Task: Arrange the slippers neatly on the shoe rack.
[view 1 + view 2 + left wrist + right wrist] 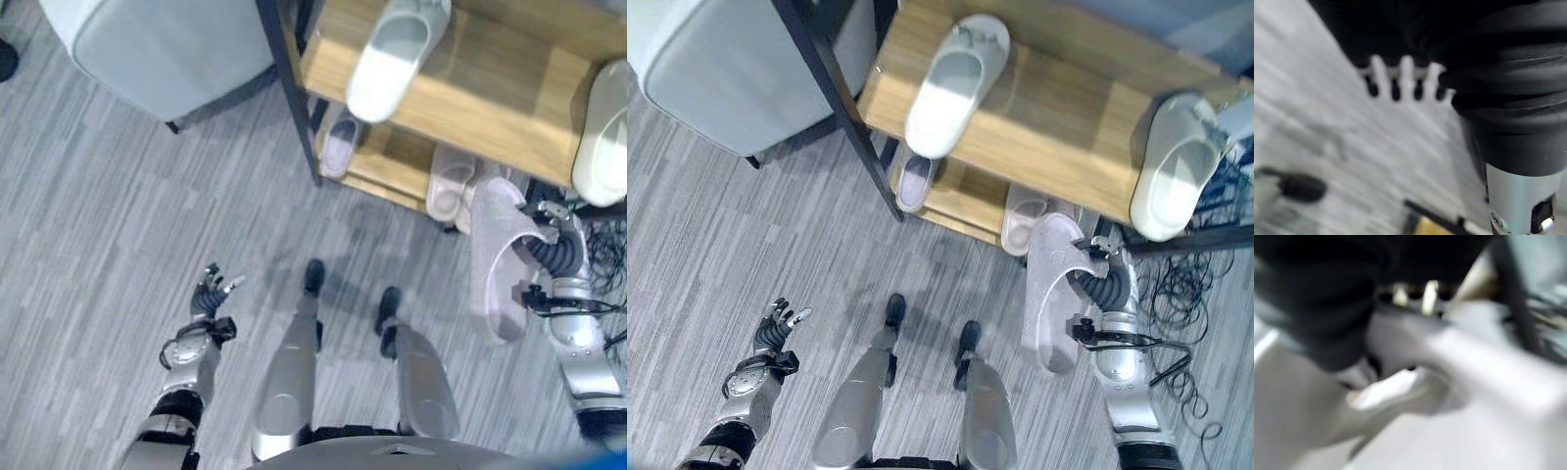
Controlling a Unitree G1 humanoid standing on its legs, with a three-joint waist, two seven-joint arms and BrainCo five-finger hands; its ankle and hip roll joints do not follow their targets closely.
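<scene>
A wooden shoe rack [1068,117] with a black metal frame stands at the far side of the grey plank floor [118,225], and a pale grey upholstered seat [157,49] sits to its left. On the rack's top shelf, a white slipper [950,83] lies near the left end with its toe pointing away from the robot, and a second white slipper [1176,166] rests at the right end, its near tip overhanging the shelf edge. On the lower shelf [392,162], a lilac slipper [341,142] lies at the left, and a pale pink slipper [451,181] lies further right — partly hidden behind the one being carried.

That carried slipper, a pale pink slipper with an open strap [1055,294], hangs off the floor just in front of the rack's right half, its length running from far to near. The robot's right hand [1095,274] holds it from the right side, with the thumb in the strap opening and the fingers outside the strap — a grip also seen close up in the right wrist view.

The left hand [214,292] hovers well apart at the near left, above bare floor, its fingers spread loosely and holding nothing.
</scene>
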